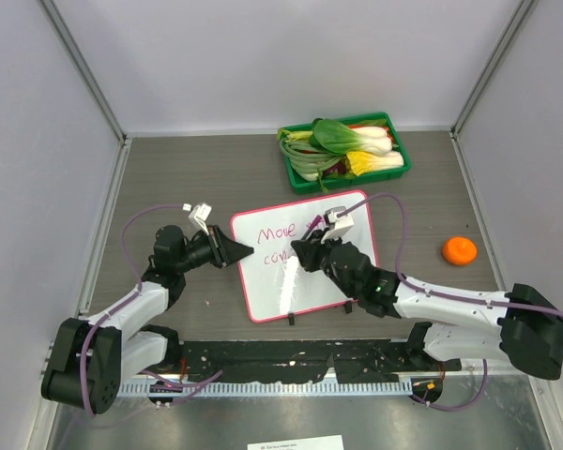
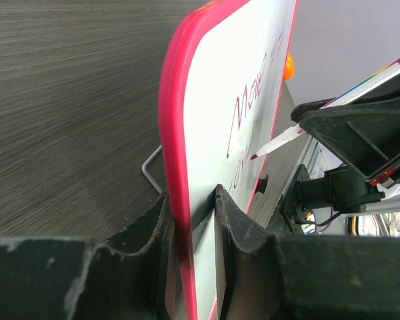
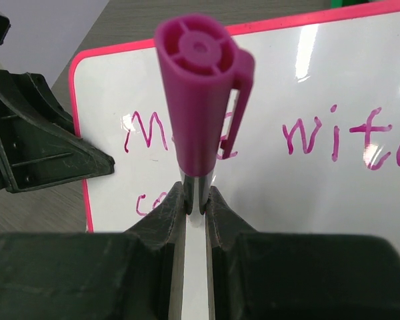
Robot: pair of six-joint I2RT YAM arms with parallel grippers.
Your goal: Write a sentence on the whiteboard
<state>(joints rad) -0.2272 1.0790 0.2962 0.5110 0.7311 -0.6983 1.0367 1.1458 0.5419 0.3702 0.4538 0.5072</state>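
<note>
Pink-red-framed white rectangular whiteboard (image 1: 265,281) lies mid-table between my two arms, green vegetable tray (image 1: 406,161) beyond it. Left gripper (image 2: 193,213) part-closed, pinching board's left frame edge. Right gripper (image 3: 195,200) nearly closed on magenta-capped marker pen (image 3: 199,100), tip at second line beside "co"; cannot tell if tip touches. "Move with" reads above. My plan: firm left clamp so board doesn't skate, light even tip pressure, small strokes, line level under first row, room left toward right frame.
</note>
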